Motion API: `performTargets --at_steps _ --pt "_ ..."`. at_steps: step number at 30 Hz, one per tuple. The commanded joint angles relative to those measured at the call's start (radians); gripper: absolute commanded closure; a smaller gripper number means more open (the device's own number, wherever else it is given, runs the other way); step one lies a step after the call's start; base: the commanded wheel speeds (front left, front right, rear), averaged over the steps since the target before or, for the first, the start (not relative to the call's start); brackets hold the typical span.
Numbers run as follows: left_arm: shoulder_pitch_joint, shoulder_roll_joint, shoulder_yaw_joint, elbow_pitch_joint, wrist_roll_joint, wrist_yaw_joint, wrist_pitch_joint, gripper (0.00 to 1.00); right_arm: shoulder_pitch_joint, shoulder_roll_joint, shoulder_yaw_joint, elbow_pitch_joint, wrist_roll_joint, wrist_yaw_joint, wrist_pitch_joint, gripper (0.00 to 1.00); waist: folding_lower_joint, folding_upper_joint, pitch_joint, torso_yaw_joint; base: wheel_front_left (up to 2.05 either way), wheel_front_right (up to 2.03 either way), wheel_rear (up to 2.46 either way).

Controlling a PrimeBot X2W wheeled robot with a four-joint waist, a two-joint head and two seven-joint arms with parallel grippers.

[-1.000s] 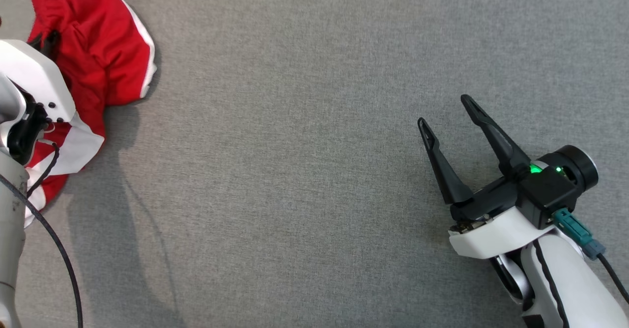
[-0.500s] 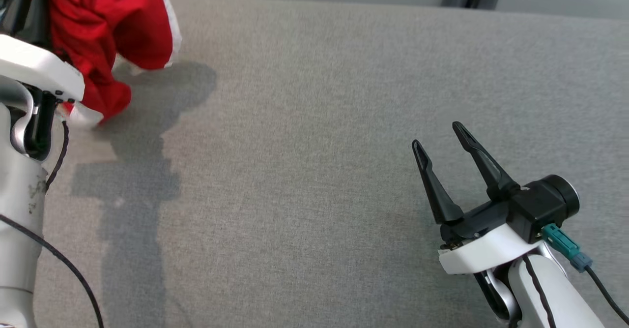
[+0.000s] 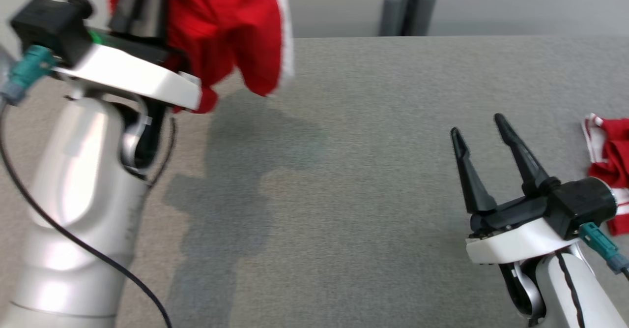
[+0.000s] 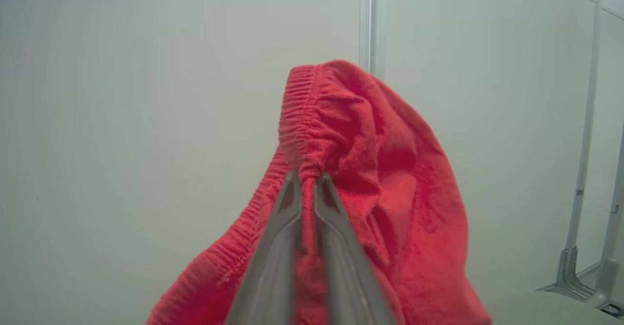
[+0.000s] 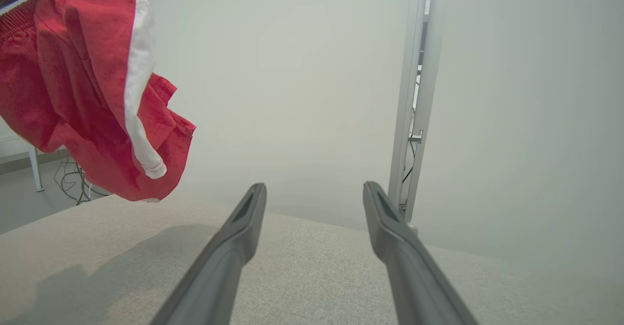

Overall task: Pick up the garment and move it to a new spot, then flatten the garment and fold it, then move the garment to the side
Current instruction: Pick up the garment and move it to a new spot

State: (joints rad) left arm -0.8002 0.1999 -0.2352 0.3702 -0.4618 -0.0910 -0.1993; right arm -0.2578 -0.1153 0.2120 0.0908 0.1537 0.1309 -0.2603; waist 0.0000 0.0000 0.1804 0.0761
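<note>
- My left pincer [image 4: 306, 178] pinches the garment [image 3: 223, 23] by its waistband, off the worktop [image 3: 344, 210], over its far edge.
- My right pincer [image 3: 476, 124] stands open, empty.

No text, label, brand, number or sign can be read: none on the red garment [image 3: 226, 28] at upper left, the left gripper [image 4: 307, 175], the right gripper [image 3: 476, 124] or the grey table [image 3: 344, 195].
</note>
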Motion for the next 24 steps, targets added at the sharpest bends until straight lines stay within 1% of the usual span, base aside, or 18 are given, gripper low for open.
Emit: performTargets --at_steps 1,2,3,6,10,14,16,18,21,24 --pt "0.016 -0.010 -0.015 -0.023 0.016 0.007 -0.002 1.00 -0.005 -0.004 -0.010 -0.006 -0.007 0.000 -0.007 0.00 0.0000 0.0000 0.012 -0.038 0.00 0.00 0.00" --pt "0.024 -0.024 -0.033 -0.038 0.023 0.014 0.000 1.00 -0.005 -0.003 -0.022 -0.010 -0.008 0.000 -0.007 0.00 0.0000 0.0000 0.017 -0.052 0.00 0.00 0.00" --pt "0.038 -0.048 -0.060 -0.065 0.035 0.023 -0.001 1.00 -0.009 0.000 -0.032 -0.017 -0.011 0.000 -0.006 0.00 0.0000 0.0000 0.030 -0.086 0.00 0.00 0.00" --pt "0.054 -0.083 -0.099 -0.091 0.048 0.029 -0.016 1.00 -0.015 0.007 -0.047 -0.029 -0.015 0.000 -0.006 0.00 0.0000 0.0000 0.051 -0.138 0.00 0.00 0.00" --pt "0.067 -0.116 -0.157 -0.124 0.050 0.006 -0.046 1.00 -0.018 0.020 -0.066 -0.037 -0.015 0.000 -0.006 0.00 0.0000 0.0000 0.078 -0.199 0.00 0.00 0.00" --pt "0.086 -0.127 -0.220 -0.143 0.105 -0.009 -0.064 1.00 -0.017 0.031 -0.077 -0.043 -0.015 0.000 -0.006 0.00 0.0000 0.0000 0.097 -0.236 0.00 0.00 0.00" --pt "0.104 -0.128 -0.227 -0.162 0.134 -0.018 -0.065 1.00 -0.021 0.033 -0.081 -0.047 -0.015 0.000 -0.006 0.00 0.0000 0.0000 0.105 -0.244 0.00 0.00 0.00" --pt "0.144 -0.115 -0.240 -0.163 0.168 -0.025 -0.065 1.00 -0.022 0.035 -0.085 -0.051 -0.017 0.000 -0.006 0.00 0.0000 0.0000 0.111 -0.247 0.00 0.00 0.00" --pt "0.194 -0.081 -0.263 -0.127 0.225 -0.032 -0.066 1.00 -0.018 0.038 -0.088 -0.049 -0.020 0.000 -0.006 0.00 0.0000 0.0000 0.114 -0.240 0.00 0.00 0.00" --pt "0.241 -0.060 -0.272 -0.060 0.262 -0.036 -0.066 1.00 -0.015 0.039 -0.083 -0.039 -0.022 0.000 -0.006 0.00 0.0000 0.0000 0.111 -0.221 0.00 0.00 0.00"
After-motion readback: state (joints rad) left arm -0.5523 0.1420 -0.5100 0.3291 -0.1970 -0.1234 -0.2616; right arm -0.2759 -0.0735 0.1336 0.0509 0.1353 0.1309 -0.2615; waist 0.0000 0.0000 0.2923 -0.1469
